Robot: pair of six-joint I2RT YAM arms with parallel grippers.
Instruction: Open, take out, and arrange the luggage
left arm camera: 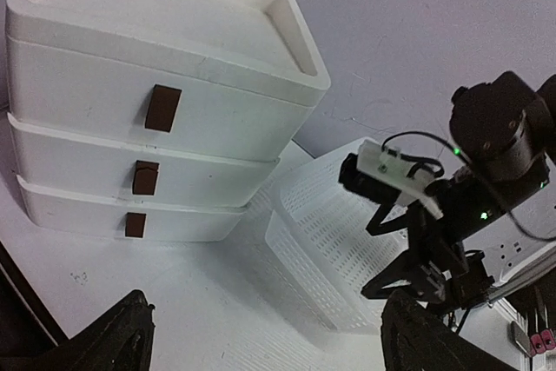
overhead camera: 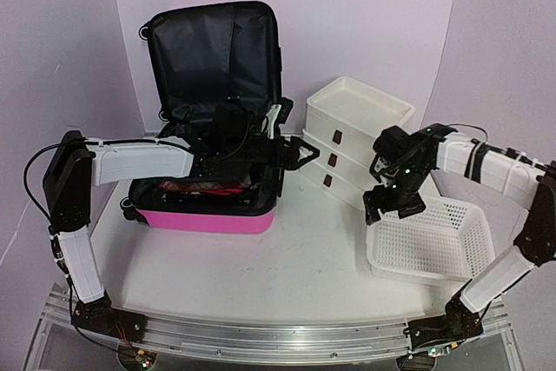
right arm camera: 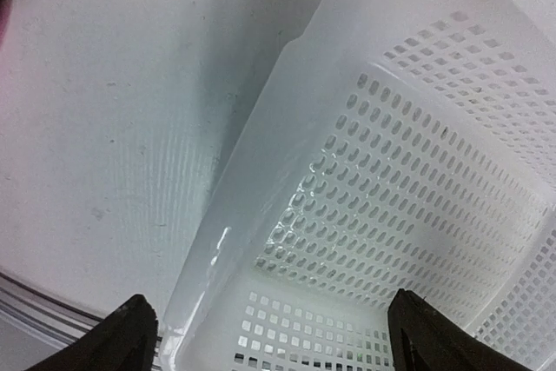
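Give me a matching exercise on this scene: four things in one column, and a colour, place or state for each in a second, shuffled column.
Column A
1. luggage
2. drawer stack
3. mesh basket
4. left gripper

Column B
a. white, with three brown handles
b. pink shell, lid standing open
c. jaws wide apart, pointing at the drawers
d. perforated walls, at the right side of the table

Pairs: 1-b, 2-a, 3-d, 4-c
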